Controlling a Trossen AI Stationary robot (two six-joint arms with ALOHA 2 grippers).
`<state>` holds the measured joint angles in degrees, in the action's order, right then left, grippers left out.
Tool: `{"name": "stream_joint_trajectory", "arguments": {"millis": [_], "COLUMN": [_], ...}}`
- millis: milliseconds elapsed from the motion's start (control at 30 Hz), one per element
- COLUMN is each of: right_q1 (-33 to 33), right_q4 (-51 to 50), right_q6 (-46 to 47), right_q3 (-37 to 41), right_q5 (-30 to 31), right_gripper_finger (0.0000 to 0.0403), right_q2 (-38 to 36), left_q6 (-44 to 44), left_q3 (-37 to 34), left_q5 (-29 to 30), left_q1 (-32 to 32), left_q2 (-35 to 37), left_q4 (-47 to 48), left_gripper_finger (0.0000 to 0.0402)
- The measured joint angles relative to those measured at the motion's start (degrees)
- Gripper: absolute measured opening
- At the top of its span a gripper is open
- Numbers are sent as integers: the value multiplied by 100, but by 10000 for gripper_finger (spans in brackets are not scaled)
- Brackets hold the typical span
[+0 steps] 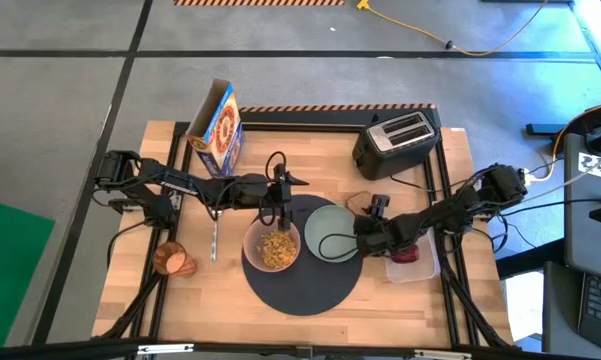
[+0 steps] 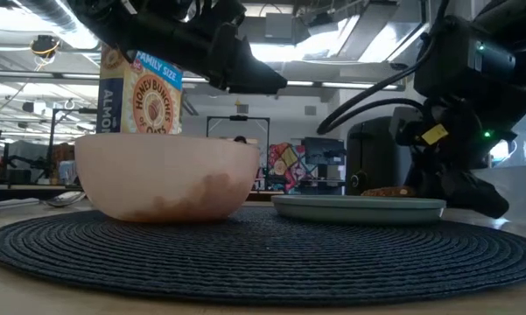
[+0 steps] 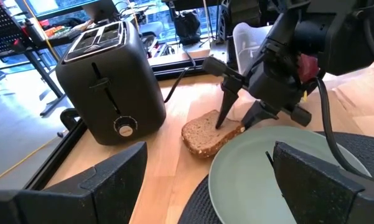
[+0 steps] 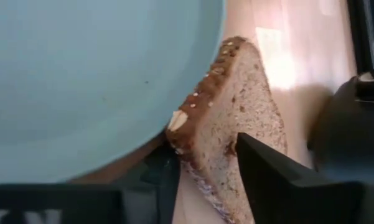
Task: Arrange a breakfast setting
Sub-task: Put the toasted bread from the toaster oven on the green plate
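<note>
A round dark grey mat (image 1: 300, 285) lies at the table's near middle. On it stand a pink bowl (image 1: 272, 247) holding cereal and a pale green plate (image 1: 330, 235). The toast slice (image 3: 206, 134) lies at the plate's far right rim. My right gripper (image 3: 236, 115) is closing on it. My left gripper (image 1: 280, 205) hangs open and empty above the bowl's far side. The metal spoon (image 1: 214, 240) and the amber cup (image 1: 172, 260) lie on the table left of the mat. A small red fruit (image 1: 408, 255) sits in a clear tub right of the mat. My right gripper has the toast slice's crust edge (image 4: 202, 155) between its two fingers (image 4: 267, 174), not yet pinched, at the end nearest the plate. The fingers slant down from the table's right side. The toast lies low and nearly flat, one edge against the plate's rim (image 4: 168, 121).
The black toaster (image 1: 398, 140) stands at the far right, close behind the toast. The blue-and-yellow cereal box (image 1: 218, 130) stands at the far left. Black frame rails run along the table's edges.
</note>
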<state>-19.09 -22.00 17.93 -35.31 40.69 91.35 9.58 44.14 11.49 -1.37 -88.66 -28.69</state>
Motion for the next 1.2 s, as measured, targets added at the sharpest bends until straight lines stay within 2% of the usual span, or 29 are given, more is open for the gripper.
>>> {"name": "stream_joint_trajectory", "arguments": {"millis": [433, 567, 767, 900, 1000, 1067, 1200], "right_q1": [0, -2, -2, -2, 0, 0, -2], "right_q4": [-154, -463, -593, -452, -135, 211, 876], "right_q6": [35, 10, -246, -476, -658, -811, -1173], "right_q3": [-64, -299, -448, -448, -448, -448, -449], "right_q5": [187, 329, 306, 75, -335, -720, -1337], "right_gripper_finger": [31, 17, 21, 20, 18, 18, 20], "right_q2": [-150, -516, -1427, -2161, -2664, -2898, -3058], "left_q6": [2, 4, 2, 2, 0, -1, 0], "left_q3": [0, 0, 0, 0, 0, 36, 456], "left_q5": [10, -35, -199, -526, -815, -824, -985], "left_q1": [0, 0, 2, 4, 8, 14, 68], "left_q2": [0, 0, -5, -221, -556, -773, -1124], "left_q4": [0, 0, -18, -349, -927, -1255, -1268], "left_gripper_finger": [332, 332, 332, 332, 332, 332, 332]}}
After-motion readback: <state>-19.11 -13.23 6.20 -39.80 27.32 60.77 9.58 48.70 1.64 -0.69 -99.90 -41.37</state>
